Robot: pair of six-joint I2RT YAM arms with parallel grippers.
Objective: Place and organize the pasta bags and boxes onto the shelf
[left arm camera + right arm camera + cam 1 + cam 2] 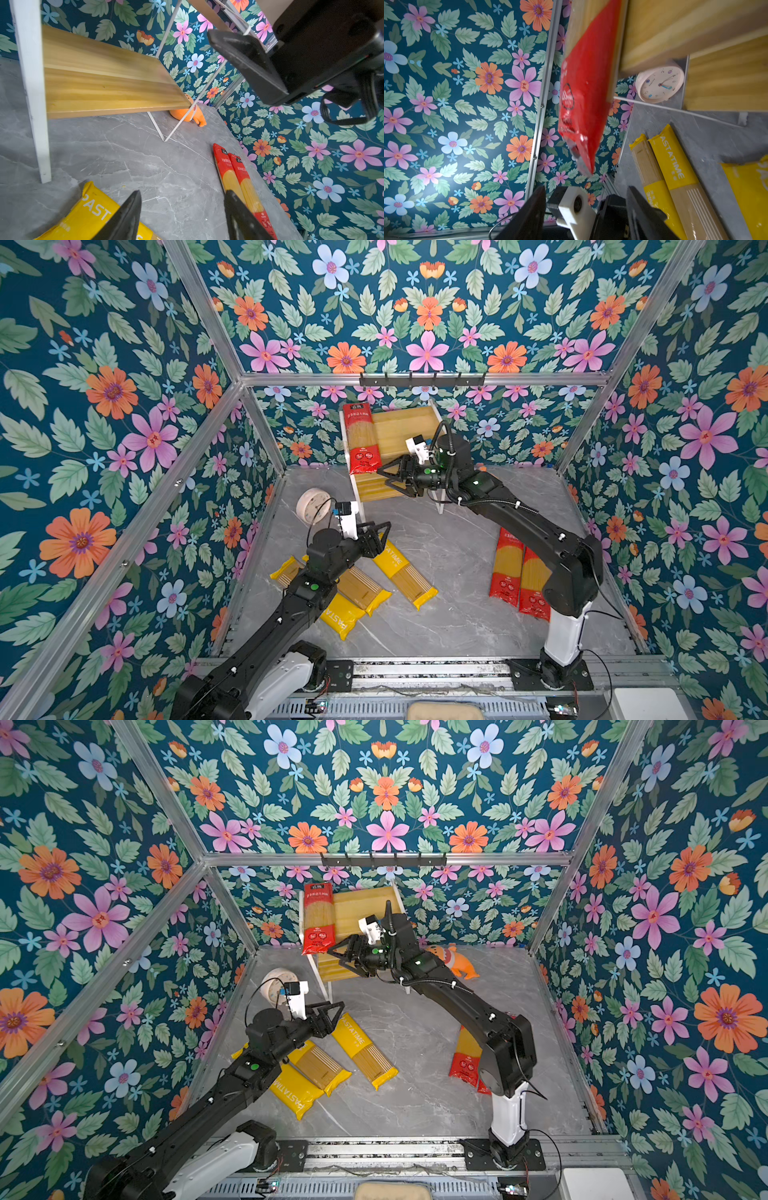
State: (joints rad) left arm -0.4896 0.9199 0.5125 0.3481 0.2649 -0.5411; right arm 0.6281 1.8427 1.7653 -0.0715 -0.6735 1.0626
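One red pasta bag [361, 439] lies along the left side of the shelf's top board [403, 427], its lower end hanging over the front edge. My right gripper [388, 479] stands open just in front of that end, and the wrist view shows the bag [585, 87] blurred beyond the empty right gripper [586, 189]. Two red bags [507, 568] lie side by side on the table at the right. Three yellow PASTATIME packs [409, 572] lie at the left. My left gripper [384, 537] hovers open over a yellow pack's far end [87, 212], holding nothing.
A pale round clock [311, 504] stands left of the shelf's white leg. An orange toy [455, 963] sits behind the right arm near the back wall. A black hook rail [422, 379] hangs above the shelf. Flowered walls with aluminium posts close three sides.
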